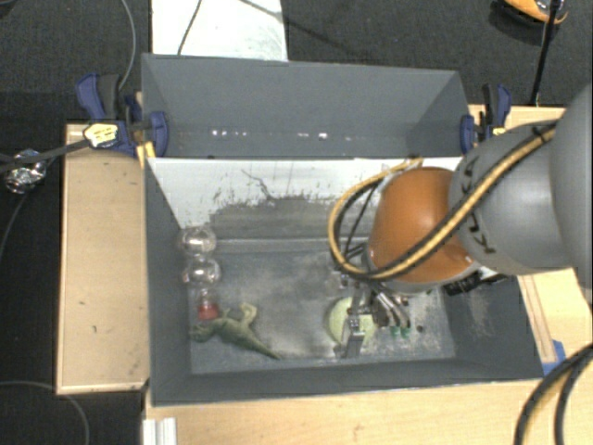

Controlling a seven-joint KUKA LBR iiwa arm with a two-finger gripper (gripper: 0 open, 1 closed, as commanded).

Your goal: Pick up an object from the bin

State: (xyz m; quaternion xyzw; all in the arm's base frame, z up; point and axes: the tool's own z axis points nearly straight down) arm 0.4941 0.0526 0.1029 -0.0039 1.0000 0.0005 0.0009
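1. Three loose things lie low in the frame on the floor of the grey metal bin (165,276), and none looks lifted.
2. At lower left, close to the bin's left wall, sits a clear bulbous plastic piece with a red end (200,272). It is untouched.
3. Just right of that red end lies a small green toy dinosaur (238,327), well apart from the arm. Whether it touches the clear piece cannot be told.
4. Right of the dinosaur, at lower centre near the front wall, a pale green round object (337,321) rests on the bin floor. This is the thing the arm has gone to.
5. The jaws are down at the bin floor, against the right side of the pale green round object and partly covering it. Whether they are released or clenched on it cannot be told.
6. Above and to the right are the orange wrist cover (417,225), looped cables and the grey arm (528,211), reaching in from the frame's right.
7. By my reckoning the approach and descent are done. A sure grip is not confirmed, and the lift out of the bin is still to do.
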